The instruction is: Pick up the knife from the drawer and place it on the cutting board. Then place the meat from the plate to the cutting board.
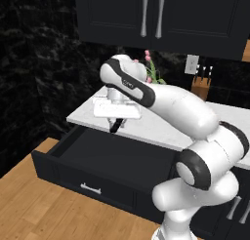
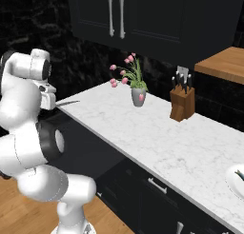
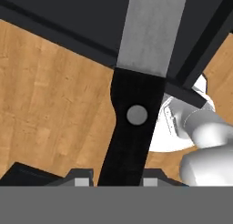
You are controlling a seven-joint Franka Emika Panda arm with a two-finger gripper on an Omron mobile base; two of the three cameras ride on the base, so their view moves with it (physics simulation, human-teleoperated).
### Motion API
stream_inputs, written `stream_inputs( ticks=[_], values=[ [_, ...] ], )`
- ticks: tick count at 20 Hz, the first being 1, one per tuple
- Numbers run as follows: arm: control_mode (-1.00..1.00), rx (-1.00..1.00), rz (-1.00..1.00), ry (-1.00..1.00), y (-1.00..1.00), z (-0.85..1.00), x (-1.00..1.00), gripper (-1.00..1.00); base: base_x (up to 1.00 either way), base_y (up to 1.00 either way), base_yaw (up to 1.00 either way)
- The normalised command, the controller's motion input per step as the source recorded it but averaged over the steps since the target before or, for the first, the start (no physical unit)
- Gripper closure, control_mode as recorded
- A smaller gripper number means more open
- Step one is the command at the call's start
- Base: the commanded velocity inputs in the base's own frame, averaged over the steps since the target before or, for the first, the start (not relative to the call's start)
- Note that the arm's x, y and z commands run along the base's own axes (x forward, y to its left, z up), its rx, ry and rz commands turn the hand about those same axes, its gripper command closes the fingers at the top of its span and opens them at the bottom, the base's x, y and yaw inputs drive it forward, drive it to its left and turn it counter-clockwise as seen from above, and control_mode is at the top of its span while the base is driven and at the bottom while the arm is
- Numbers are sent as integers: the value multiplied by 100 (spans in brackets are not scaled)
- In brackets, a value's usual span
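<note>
Knife: clamped by its dark handle in gripper above open drawer; step one underway; next, carry toward cutting board.

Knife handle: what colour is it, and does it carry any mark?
Black, with one round grey rivet; the knife shows best in the hand view.

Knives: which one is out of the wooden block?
The slim knife, dark handle clamped in the end effector above the open drawer; the other knives stand slotted in the wooden block.
</note>
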Motion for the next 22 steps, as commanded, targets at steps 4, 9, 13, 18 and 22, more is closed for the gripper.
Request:
stream_inputs(
  ticks=[4, 9, 13, 18, 22],
  values=[
    [-100, 0, 4, -39, -100, 33, -89, 100, 0, 0, 0],
    [-100, 9, 5, -24, -100, 30, -39, 100, 0, 0, 0],
    [-100, 15, 1, -2, -84, 25, 20, 100, 0, 0, 0],
    [-100, 7, 7, 1, -22, 0, 1, 100, 0, 0, 0],
    [-100, 1, -2, 0, 0, -2, -2, 100, 0, 0, 0]
  ],
)
